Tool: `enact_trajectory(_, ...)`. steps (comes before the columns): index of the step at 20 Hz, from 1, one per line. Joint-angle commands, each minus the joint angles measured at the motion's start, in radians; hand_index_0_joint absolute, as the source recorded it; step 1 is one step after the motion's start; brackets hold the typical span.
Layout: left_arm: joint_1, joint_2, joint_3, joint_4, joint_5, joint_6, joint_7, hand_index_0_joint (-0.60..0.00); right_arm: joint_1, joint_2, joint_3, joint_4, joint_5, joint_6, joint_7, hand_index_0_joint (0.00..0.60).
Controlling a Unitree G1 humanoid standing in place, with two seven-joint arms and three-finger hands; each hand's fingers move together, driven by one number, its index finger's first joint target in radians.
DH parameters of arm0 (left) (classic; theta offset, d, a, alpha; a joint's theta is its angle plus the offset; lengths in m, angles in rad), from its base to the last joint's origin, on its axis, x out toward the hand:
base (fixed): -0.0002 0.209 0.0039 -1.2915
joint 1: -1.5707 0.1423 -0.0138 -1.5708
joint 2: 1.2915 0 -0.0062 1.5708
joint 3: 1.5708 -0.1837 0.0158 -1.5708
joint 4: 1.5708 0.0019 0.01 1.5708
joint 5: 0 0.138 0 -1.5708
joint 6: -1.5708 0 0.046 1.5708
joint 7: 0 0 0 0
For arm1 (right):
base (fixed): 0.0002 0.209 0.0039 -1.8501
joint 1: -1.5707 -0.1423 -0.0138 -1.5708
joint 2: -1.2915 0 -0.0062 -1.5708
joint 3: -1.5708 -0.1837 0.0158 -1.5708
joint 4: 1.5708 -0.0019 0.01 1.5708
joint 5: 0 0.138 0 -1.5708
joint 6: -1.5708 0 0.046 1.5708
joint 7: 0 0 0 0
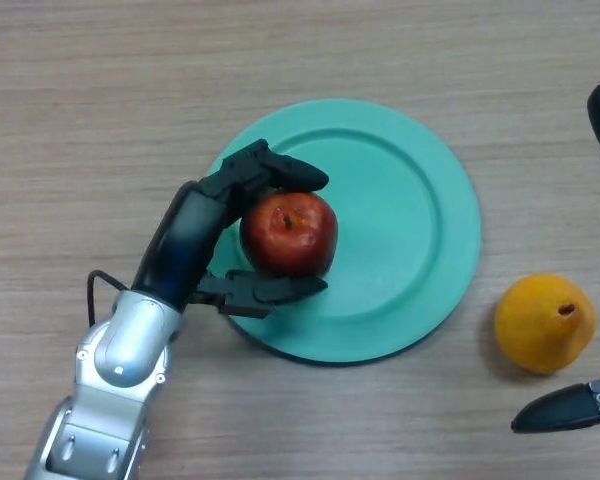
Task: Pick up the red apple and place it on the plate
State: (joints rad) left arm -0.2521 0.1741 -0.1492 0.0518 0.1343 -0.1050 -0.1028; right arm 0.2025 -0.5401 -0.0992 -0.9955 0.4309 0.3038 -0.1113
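My left hand (195, 240) is curled round the shiny red apple (289, 233), fingers over its far side, thumb under the near side. Apple sits stem up over the left part of the round teal plate (410, 210); can't tell if it touches the plate. My right hand (570, 405) shows only at the right edge, fingertips in view, state unclear. Orange-yellow pear-like fruit (543, 322) lies on the wooden table (100, 110), just right of the plate, apart from it
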Motion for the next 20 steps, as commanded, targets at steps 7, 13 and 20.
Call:
enact_trajectory(7,-0.05,0.016,0.076,-0.091,0.17,-0.036,0.005,0.0,0.0,-0.032,-0.025,-0.052,-0.014,-0.15,-0.025,0.0)
enact_trajectory(13,-0.002,0.026,0.134,-0.416,-0.006,0.263,-0.009,0.0,-0.057,-0.071,-0.063,-0.052,0.016,-0.059,-0.074,0.0)
enact_trajectory(20,0.086,0.1,0.263,-0.739,-0.2,0.383,-0.06,0.0,-0.139,0.14,-0.051,-0.052,-0.214,0.051,0.163,0.0)
